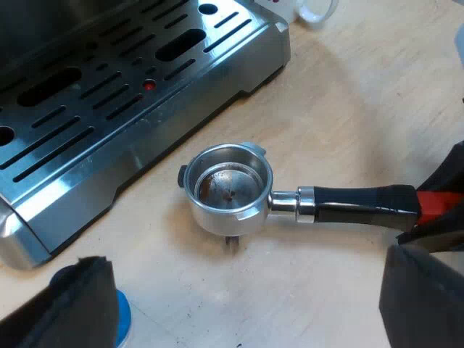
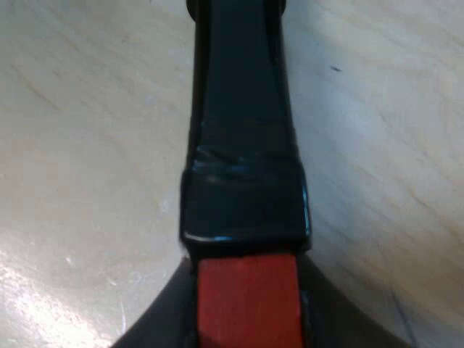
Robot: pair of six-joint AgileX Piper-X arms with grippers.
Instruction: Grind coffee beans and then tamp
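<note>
In the left wrist view, the espresso machine presents its slotted steel drip tray, which sits on a pale wooden table and has a small red dot among the slots. The left gripper hangs over the table with its two black fingers spread wide over bare wood, gripping nothing. A sliver of the blue tamper peeks out just beside one finger. Beyond the gap between those fingers, near the drip tray's edge but apart from it, the metal holder lies flat on the table with its round basket facing up (brown traces mark the basket's floor). Its dark handle runs away from the machine to the red end. There the right gripper sits, with dark fingers on either side of the red. A white mug stands on the table past the machine's corner. In the right wrist view, seen from close above, the black handle stretches away over the wood grain. The red end lies between the right gripper's fingers, which hug both of its sides. The right gripper is closed on the holder's red end while the holder rests on the table, well apart from the left gripper's fingers.
</note>
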